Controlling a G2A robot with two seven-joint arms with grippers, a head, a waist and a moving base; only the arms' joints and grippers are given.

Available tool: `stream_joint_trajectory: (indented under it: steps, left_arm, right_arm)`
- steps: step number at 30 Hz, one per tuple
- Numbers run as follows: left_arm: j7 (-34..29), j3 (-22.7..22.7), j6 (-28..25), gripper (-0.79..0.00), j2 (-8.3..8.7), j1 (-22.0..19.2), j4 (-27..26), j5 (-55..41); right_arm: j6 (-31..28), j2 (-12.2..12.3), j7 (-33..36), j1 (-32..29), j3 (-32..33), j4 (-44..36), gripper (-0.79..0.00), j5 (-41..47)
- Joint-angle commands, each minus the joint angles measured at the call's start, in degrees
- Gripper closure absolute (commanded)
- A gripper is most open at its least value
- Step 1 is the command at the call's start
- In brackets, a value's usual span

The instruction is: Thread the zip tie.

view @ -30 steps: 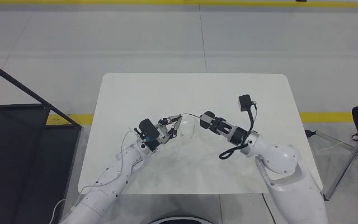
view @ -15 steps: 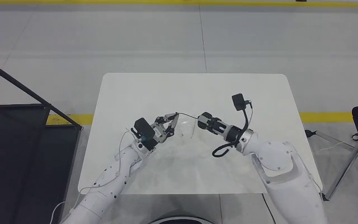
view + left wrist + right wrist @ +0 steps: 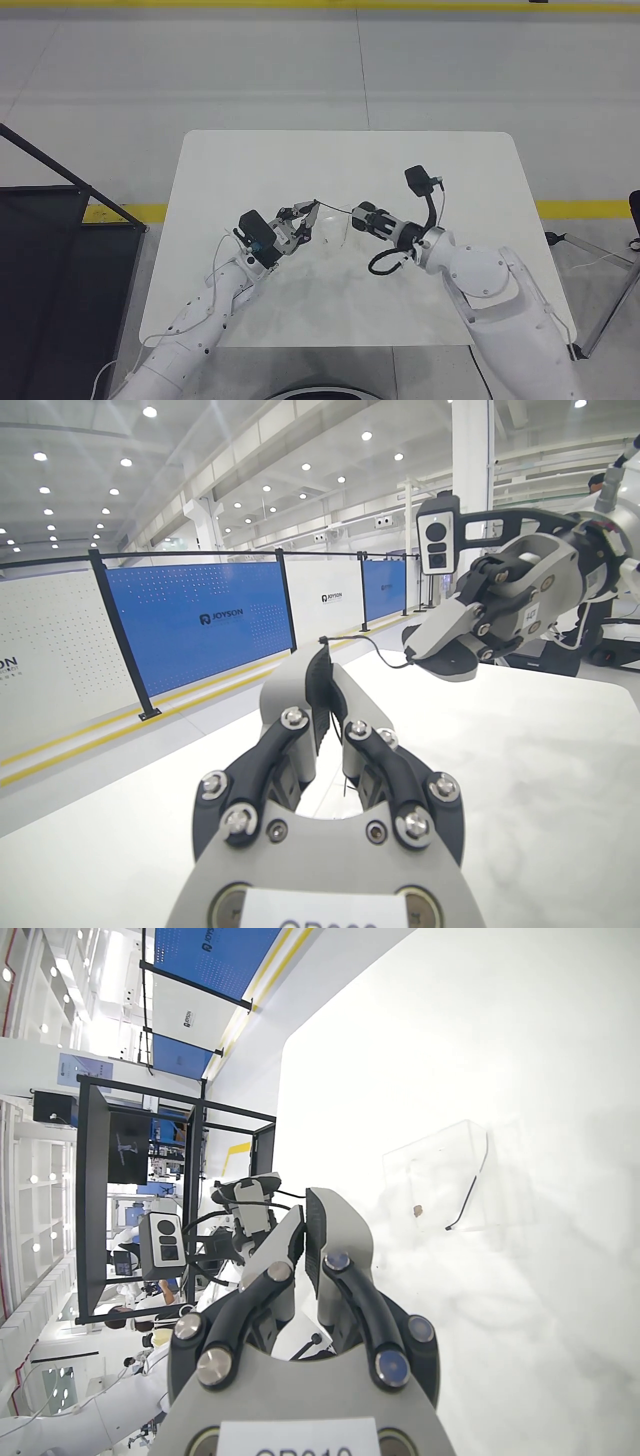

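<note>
Plainly, a thin black zip tie is clamped by its head in the left gripper and pinched by the right gripper, near a clear plastic box; inside it, another black tie is shown by the right wrist view.

Thin blk zip tie, midair, curved

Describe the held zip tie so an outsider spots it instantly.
On the white table, near its middle, the left gripper and the right gripper face tip to tip. The zip tie is the thin black strand spanning the air between them, both jaws shut on it. The other black strip sits at the clear box, ungripped.
</note>
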Motion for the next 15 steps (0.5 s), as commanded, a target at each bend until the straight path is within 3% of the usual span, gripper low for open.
stream_joint_trajectory:
  steps: [1, 8, 15]
  left_arm:
    - [-0.01, -0.06, -0.04, 0.000, -0.04, 0.00, 0.03, 0.07]
    - [0.06, -0.19, -0.34, 0.000, -0.12, -0.04, 0.17, 0.77]
    - [-0.08, -0.05, -0.44, 0.000, -0.21, -0.22, 0.56, 2.23]
  right_arm:
    - [0.83, -0.06, 0.14, 0.41, -0.42, 0.11, 0.000, -0.47]
    - [2.31, -0.26, 0.11, 1.34, -1.25, 0.41, 0.000, -1.10]
    - [-3.03, -0.29, -1.83, -0.66, 0.82, -0.06, 0.000, 2.84]
